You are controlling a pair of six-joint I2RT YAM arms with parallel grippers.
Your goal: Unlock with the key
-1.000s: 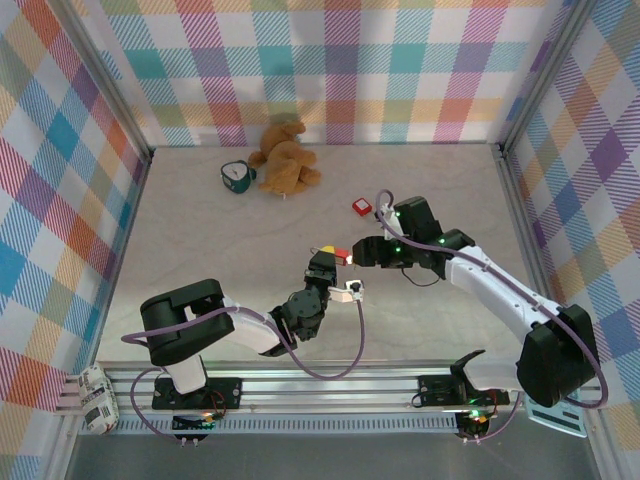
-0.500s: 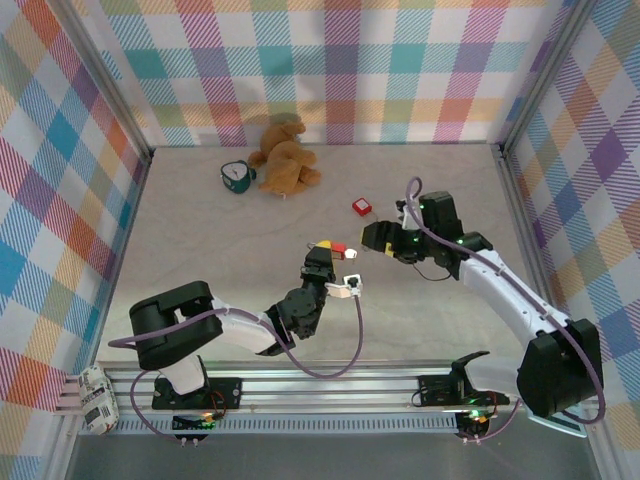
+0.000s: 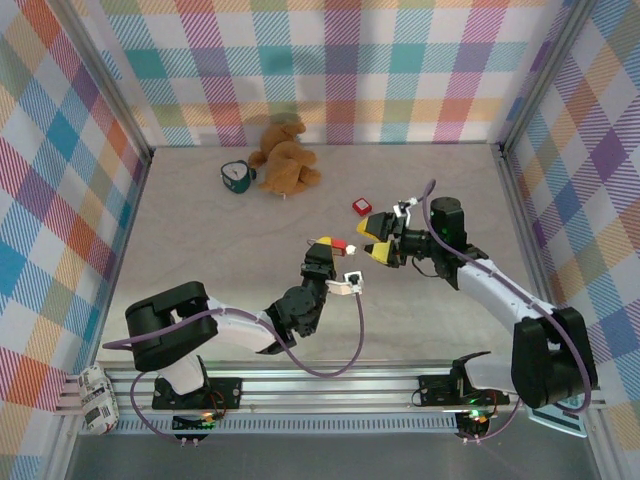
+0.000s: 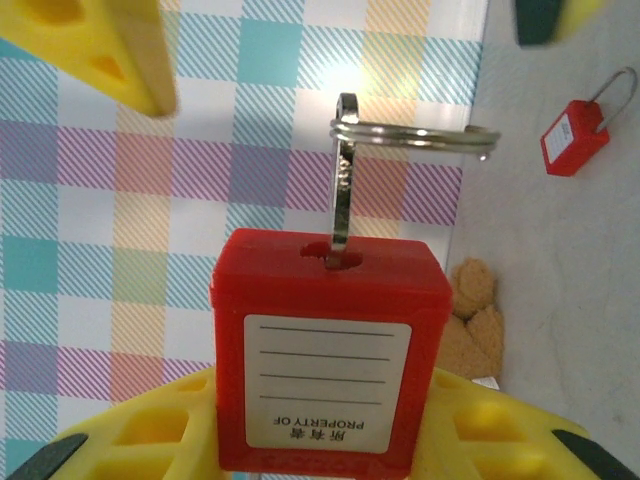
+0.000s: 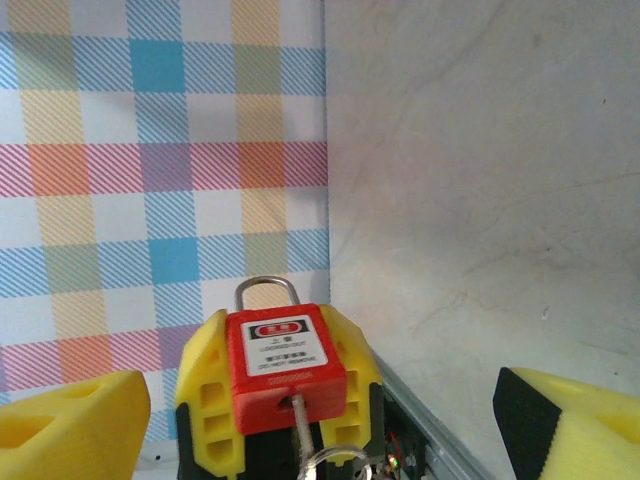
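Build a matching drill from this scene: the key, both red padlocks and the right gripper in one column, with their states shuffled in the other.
Things:
1. key
2. held padlock
3. loose padlock
4. right gripper

States:
A. lying on the table, apart from both grippers
B. open, holding nothing
C. clamped in the left gripper
D. stuck in a padlock's keyhole

Pairs: 1-D, 2-C, 3-A, 4-B
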